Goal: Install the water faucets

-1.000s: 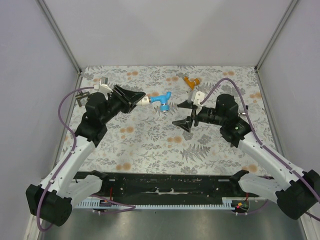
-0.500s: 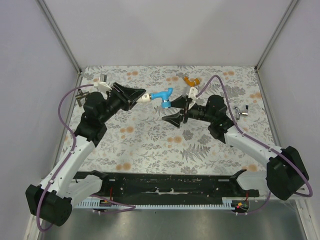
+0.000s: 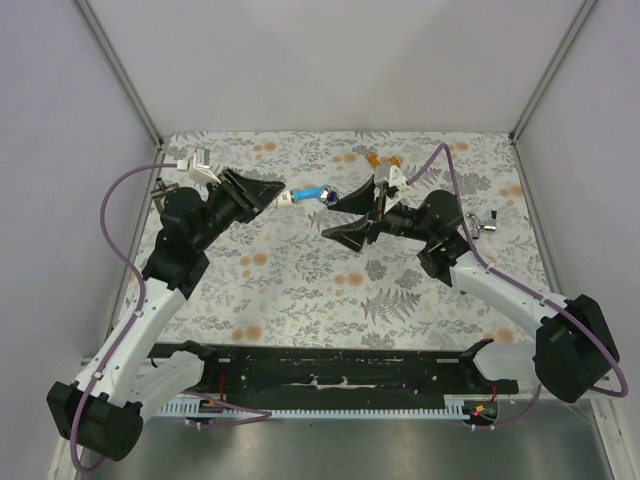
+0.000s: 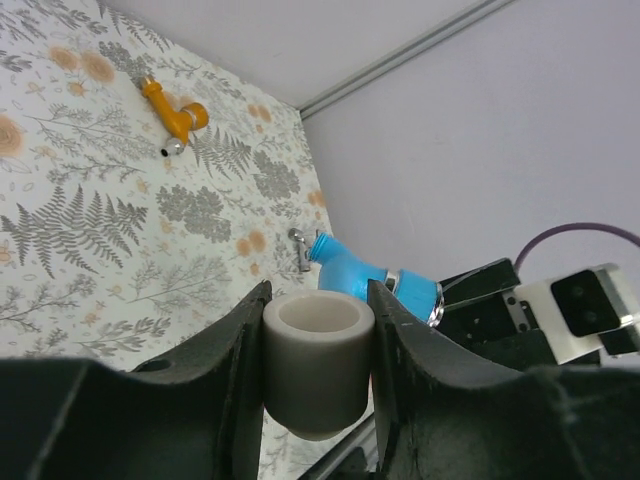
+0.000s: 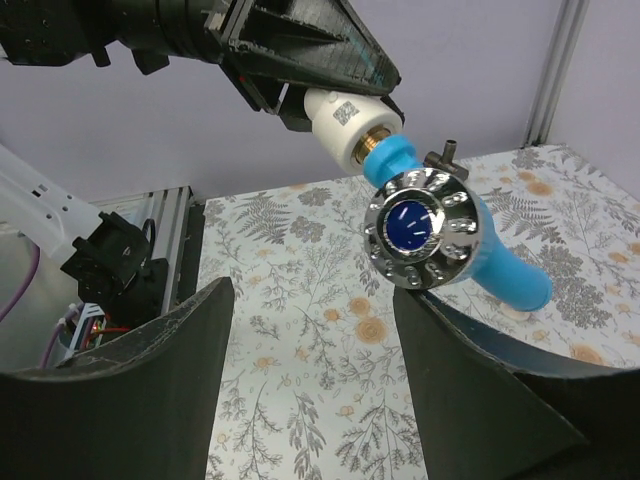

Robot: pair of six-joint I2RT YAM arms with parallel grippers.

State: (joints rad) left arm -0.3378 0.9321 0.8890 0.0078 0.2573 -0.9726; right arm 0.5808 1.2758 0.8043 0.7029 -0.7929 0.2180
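From where I stand, the left gripper (image 3: 280, 193) reaches in over the far half of the flowered table (image 3: 300, 290) with its fingers clamped on a short white fitting (image 4: 318, 362). In the left wrist view the fitting sits upright and snug between the two dark fingers, its open end facing the camera.

The blue faucet (image 3: 314, 192) is joined to the far end of that fitting by a brass-coloured thread. It is held up off the table, near the middle and towards the far side. Its shiny round knob (image 5: 418, 228), with a dark blue centre, points at the right arm, and its blue spout slants down and to the right in the right wrist view.

The right gripper (image 3: 327, 219) comes in from the right and faces the left one. Its fingers (image 5: 120, 395) stand apart, and in the wrist view the knob shows at the tip of the right-hand one. I see space between the fingers, so nothing is gripped.

The orange faucet (image 4: 172, 115) lies on the table near the far edge, just behind the right gripper and partly hidden by it from above. A small metal piece (image 3: 483, 222) lies on the table to the right, beside the right arm's forearm.
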